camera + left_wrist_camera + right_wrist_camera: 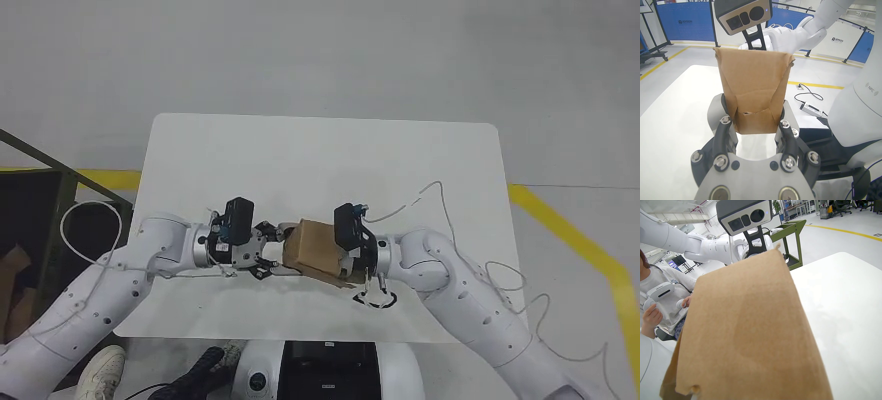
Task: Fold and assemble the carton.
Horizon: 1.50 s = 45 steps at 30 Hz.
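Grey floor (300, 50) crossed by a yellow line (570, 240) surrounds your white table (420, 160), with a green cart (40, 190) off its 9 o'clock side. Near the table's 6 o'clock edge you have the brown carton (312, 248) between both arms, lying crosswise so that each arm meets one end. That layout suits folding: one end can be steadied while the other is worked.

Your left gripper (754, 108) comes in from the carton's 9 o'clock. Its jaws straddle that end and press on the two narrow sides, pinching the carton across its width. I judge that this squeeze is what holds the end flaps (753, 91) in their folded, tapered shape, since it draws the side walls in so the tucked panels cannot spring open.

Your right gripper (362, 268) sits at the carton's 3 o'clock, close against that end. From its own wrist a broad cardboard panel covers the fingers, so I cannot tell whether they are spread or clamped.

A short tear (748, 113) runs along the crease where the flaps meet, between the left gripper's fingers. The cardboard is probably weaker there, so a harder squeeze could buckle this end. This end looks nearly closed to me, but I cannot judge the opposite one.
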Motion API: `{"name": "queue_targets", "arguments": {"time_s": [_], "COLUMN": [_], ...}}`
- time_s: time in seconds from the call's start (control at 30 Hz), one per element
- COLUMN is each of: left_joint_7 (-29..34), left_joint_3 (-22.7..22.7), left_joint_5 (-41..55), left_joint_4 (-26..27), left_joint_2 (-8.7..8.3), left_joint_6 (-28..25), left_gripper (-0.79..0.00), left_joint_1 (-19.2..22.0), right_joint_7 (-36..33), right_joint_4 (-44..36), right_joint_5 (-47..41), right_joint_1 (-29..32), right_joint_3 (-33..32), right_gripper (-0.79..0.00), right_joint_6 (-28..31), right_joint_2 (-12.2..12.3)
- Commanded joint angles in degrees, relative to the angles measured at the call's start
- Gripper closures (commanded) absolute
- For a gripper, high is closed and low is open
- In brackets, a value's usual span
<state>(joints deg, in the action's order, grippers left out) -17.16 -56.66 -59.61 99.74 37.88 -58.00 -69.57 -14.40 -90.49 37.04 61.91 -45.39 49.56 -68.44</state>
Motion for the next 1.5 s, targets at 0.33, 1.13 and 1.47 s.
{"name": "queue_targets", "arguments": {"time_s": [0.33, 1.13, 1.47], "left_joint_7": [-1.2, 5.1, 6.5], "left_joint_3": [-5.1, -7.4, -6.5], "left_joint_5": [2.0, 6.5, 6.7], "left_joint_4": [0.3, 0.5, -0.4], "left_joint_2": [-1.02, 0.58, 1.79], "left_joint_6": [0.0, 4.1, 3.3], "left_gripper": [-0.785, -0.785, -0.785], "left_joint_1": [-1.7, -3.2, -2.0], "right_joint_7": [6.5, 6.7, 5.6], "right_joint_4": [1.7, 2.6, 3.6], "right_joint_5": [0.8, 2.2, 1.8], "right_joint_1": [2.5, 1.6, 0.0], "right_joint_3": [-2.5, -0.9, 0.9], "right_gripper": [0.0, 0.0, 0.0], "right_joint_6": [4.0, 7.9, 7.9], "right_joint_2": [0.2, -0.6, -1.4]}}
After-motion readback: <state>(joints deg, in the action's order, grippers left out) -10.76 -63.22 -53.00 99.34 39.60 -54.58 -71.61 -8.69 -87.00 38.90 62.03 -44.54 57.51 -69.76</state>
